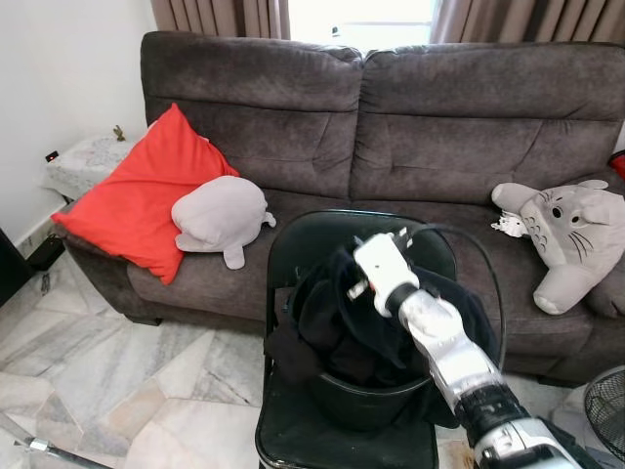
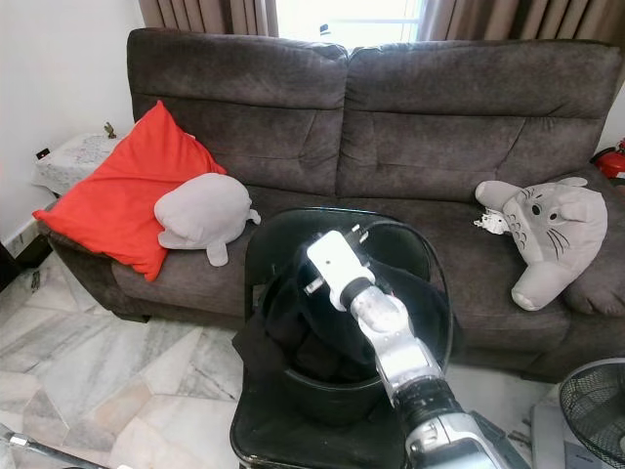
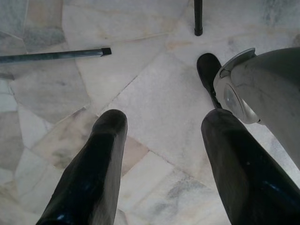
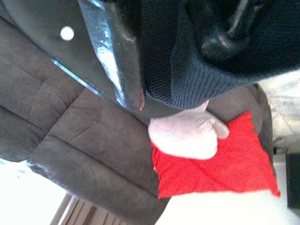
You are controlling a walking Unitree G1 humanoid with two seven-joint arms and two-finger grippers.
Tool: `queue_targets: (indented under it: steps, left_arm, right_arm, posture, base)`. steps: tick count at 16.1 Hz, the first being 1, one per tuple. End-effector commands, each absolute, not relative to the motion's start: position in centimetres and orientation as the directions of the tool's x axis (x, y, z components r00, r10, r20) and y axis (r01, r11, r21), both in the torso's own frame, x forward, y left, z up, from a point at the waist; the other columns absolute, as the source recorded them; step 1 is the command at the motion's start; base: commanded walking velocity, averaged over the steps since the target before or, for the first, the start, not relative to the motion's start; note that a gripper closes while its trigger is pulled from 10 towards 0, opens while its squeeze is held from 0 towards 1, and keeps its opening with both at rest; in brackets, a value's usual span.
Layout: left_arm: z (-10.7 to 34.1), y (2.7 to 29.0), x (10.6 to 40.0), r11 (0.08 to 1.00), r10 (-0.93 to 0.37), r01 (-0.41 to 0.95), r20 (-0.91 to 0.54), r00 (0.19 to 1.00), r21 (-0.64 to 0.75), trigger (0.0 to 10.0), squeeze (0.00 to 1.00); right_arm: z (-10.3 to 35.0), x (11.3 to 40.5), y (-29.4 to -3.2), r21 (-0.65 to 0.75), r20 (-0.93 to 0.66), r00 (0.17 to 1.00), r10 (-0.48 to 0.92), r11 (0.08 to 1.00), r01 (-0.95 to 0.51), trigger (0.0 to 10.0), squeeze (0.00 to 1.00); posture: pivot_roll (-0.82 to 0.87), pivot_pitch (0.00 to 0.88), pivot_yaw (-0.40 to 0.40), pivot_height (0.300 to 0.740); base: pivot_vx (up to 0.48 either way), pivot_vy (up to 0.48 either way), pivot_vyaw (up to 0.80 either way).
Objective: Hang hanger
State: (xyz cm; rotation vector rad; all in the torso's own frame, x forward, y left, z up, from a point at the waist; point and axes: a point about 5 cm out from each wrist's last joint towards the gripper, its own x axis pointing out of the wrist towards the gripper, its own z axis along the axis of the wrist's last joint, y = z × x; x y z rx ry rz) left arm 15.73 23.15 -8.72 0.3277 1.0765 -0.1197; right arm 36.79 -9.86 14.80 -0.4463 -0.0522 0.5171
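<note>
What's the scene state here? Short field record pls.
setting: dark grey sofa, marble floor
right gripper: in the black clothes
clothes: heaped in black bucket on black chair
left gripper: idle, open, above the floor
on sofa: red cushion, grey seal plush, grey Totoro plush
hanger: not identifiable

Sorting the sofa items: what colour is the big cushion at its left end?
Red; the cushion shows best in the left eye view.
</note>
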Motion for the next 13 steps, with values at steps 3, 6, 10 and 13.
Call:
queue_targets:
  steps: [3,6,10,13]
  left_arm:
    - [-8.9,23.6,15.1,0.948,0.070,0.248,-0.889,0.452,0.200,10.0,0.00]
    - [-8.9,23.6,15.1,0.947,0.065,0.254,-0.891,0.450,0.198,10.0,0.00]
    - [-8.9,23.5,15.0,0.946,0.061,0.259,-0.891,0.451,0.196,10.0,0.00]
    - [-8.9,23.6,14.9,0.945,0.062,0.261,-0.892,0.449,0.197,10.0,0.00]
  right_arm:
    - [14.8,36.4,-9.1,-0.490,-0.163,0.825,0.542,0.681,-0.544,10.0,1.00]
    - [13.0,35.1,-10.0,-0.549,-0.277,0.790,0.548,0.584,-0.598,10.0,1.00]
    - [11.8,34.8,-11.0,-0.531,-0.349,0.795,0.496,0.594,-0.604,10.0,0.00]
    - [11.8,34.4,-10.8,-0.553,-0.363,0.780,0.511,0.556,-0.621,10.0,0.00]
  posture:
    - [0.05,0.008,0.049,0.740]
    - [0.05,0.004,0.052,0.740]
    - [0.05,0.000,0.053,0.740]
    - [0.05,0.000,0.054,0.740]
  base:
    - [0.000,0.000,0.00]
    - [0.000,0.000,0.00]
    - [0.000,0.000,0.00]
    - [0.000,0.000,0.00]
